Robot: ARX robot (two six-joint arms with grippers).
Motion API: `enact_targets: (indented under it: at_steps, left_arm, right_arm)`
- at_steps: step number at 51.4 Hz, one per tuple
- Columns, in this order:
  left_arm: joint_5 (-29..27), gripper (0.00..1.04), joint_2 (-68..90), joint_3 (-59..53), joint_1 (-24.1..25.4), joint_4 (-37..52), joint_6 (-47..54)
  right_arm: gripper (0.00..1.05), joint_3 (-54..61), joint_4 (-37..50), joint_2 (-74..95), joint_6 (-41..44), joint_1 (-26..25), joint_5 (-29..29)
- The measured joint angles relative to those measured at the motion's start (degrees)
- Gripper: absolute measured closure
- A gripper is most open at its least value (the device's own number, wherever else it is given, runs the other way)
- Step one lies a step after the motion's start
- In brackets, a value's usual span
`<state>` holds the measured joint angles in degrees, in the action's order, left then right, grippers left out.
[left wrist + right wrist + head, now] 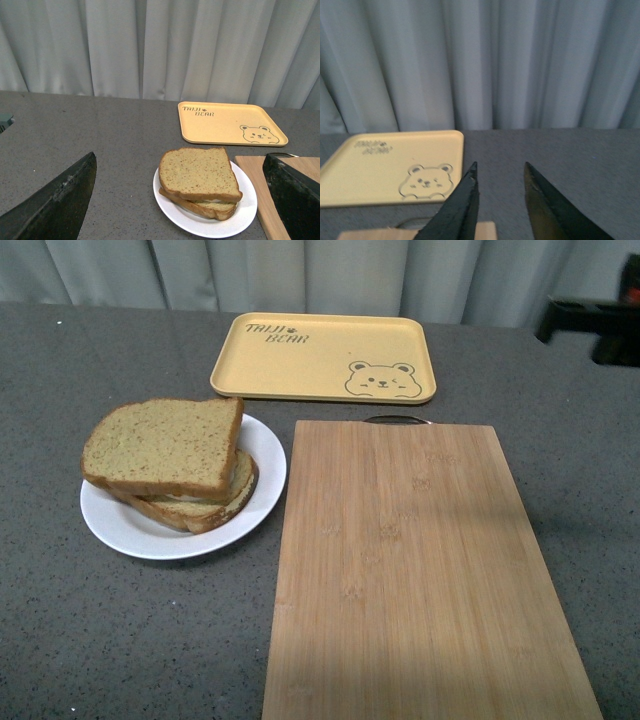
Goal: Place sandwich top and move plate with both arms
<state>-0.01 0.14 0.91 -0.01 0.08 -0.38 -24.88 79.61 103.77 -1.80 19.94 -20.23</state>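
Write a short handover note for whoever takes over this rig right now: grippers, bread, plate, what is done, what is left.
Left gripper: open wide, empty, with the plate ahead of it.
Right gripper: open with a narrow gap, empty, facing the yellow tray.
Things: the sandwich top lies on the lower slice, slightly askew. Both are on the plate, which stands on the table just left of the cutting board.
Done: the top is placed.
Left: move the plate with both arms. Neither gripper touches it yet.

Grey table (60, 640) carries plate (130, 535), yellow tray (300, 365), wooden board (420, 570).
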Motion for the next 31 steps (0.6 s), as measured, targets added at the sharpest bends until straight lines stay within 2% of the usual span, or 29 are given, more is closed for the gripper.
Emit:
enact_targets:
  at_steps: [8,31]
  left_arm:
    - [0.0,0.07,0.0,0.0,0.0,0.0,0.0]
    - [0.0,0.07,0.0,0.0,0.0,0.0,0.0]
  right_arm:
    - [1.04,7.6,-0.9,-6.4,1.3,-3.4,3.8]
    - [1.04,19.8,-11.4,-29.0,1.6,-11.2,11.5]
